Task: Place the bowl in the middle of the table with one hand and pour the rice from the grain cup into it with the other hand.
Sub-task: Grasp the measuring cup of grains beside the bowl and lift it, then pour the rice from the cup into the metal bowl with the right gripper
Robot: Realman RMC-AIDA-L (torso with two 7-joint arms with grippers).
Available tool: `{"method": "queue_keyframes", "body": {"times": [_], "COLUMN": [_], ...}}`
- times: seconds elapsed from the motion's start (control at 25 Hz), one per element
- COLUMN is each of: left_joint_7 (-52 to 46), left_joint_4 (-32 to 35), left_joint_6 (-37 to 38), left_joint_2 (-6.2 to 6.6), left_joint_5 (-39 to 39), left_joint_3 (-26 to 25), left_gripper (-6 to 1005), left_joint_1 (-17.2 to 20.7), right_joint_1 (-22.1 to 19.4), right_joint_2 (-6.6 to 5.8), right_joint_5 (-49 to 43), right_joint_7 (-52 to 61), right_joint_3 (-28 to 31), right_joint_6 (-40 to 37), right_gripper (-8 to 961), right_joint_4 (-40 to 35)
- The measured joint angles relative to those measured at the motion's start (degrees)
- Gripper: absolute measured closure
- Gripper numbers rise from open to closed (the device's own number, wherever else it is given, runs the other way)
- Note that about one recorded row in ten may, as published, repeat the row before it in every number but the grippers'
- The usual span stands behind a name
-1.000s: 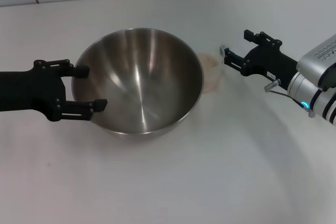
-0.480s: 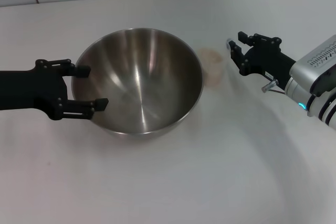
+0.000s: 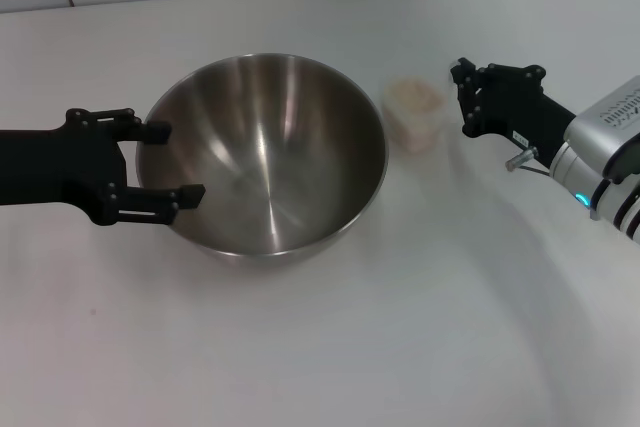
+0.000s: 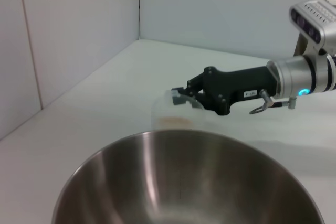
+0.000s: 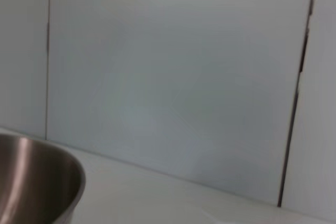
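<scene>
- Broadly, the table (image 3: 330,347) is carrying everything, and the bowl (image 3: 265,157) is sitting on it a little toward the robot's left of centre, upright and with nothing inside that I can make out.
- Next in size, the left gripper (image 3: 150,167) is staying at the bowl's near-left rim with its fingers spread; one is lying beside the rim's upper edge and the other against the lower wall, and whether either is actually pressing on the steel is not something I can tell.
- Over on the other side, the right gripper (image 3: 462,97) is reaching toward the grain cup (image 3: 413,112); the left wrist view is showing its tips right at the cup's wall, and the fingers are nearly shut and still closing, yet I cannot tell whether they are gripping it.
- Smaller still, the grain cup is standing upright just beside the bowl's right rim, apart from it, with the rice (image 3: 412,94) lying inside as a pale mass at the bottom.
- As for risks, the cup is looking light and smooth, so a glancing finger is likely to shove or tip it, scattering grains across the table.
- Similarly, a squeeze set too near the brim could slip, and a cup swung low could strike the bowl's rim.
</scene>
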Motion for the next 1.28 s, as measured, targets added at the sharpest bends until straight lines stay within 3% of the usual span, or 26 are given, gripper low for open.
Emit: {"method": "queue_keyframes", "body": {"times": [0.28,0.4,0.6,0.88,0.96,1.04,1.08,1.12,1.16,1.2,1.28], "left_joint_7": [-0.5,-1.1,-1.3,-1.8,-1.8,-1.8,-2.1,-2.2,-2.3,-2.3,-2.4], "left_joint_4": [1.0,2.5,3.6,4.1,4.1,4.1,4.2,4.2,4.2,4.2,4.2], "left_joint_6": [-0.3,-0.4,-0.2,0.1,0.1,0.2,0.2,0.2,0.2,0.2,0.2], "left_joint_2": [-0.06,-0.08,-0.11,-0.07,-0.10,-0.13,-0.16,-0.16,-0.18,-0.18,-0.21], "left_joint_5": [2.4,4.0,4.4,4.5,4.8,5.1,5.5,5.5,5.7,5.7,5.8], "left_joint_3": [-0.5,-0.7,-0.7,-0.5,-0.5,-0.5,-0.3,-0.3,-0.2,-0.2,-0.2], "left_gripper": [137,137,137,137,137,137,137,137,137,137,137], "left_joint_1": [-0.6,-0.5,-0.3,-0.1,-0.1,-0.2,-0.4,-0.5,-0.6,-0.6,-0.6], "right_joint_1": [-2.8,-7.3,-8.1,-4.7,-4.4,-4.4,-4.4,-4.4,-4.2,-4.2,-3.8], "right_joint_2": [0.00,0.30,0.39,0.65,0.69,0.69,0.70,0.70,0.70,0.70,0.70], "right_joint_5": [0.0,0.0,-0.3,0.1,0.3,0.9,5.0,5.0,10.8,10.8,14.7], "right_joint_7": [-0.3,-3.2,-6.2,-29.2,-44.7,-50.4,-61.6,-61.6,-74.0,-74.0,-84.8], "right_joint_3": [4.7,7.7,6.6,-4.8,-10.0,-11.6,-15.9,-15.9,-20.8,-20.8,-24.5], "right_joint_6": [-6.3,-16.0,-20.5,-17.6,-15.4,-15.1,-14.3,-14.3,-12.7,-12.7,-11.6], "right_gripper": [951,951,951,951,951,952,952,952,952,952,952], "right_joint_4": [-1.3,-6.5,-10.9,-13.9,-15.2,-15.5,-16.4,-16.4,-17.4,-17.4,-17.9]}}
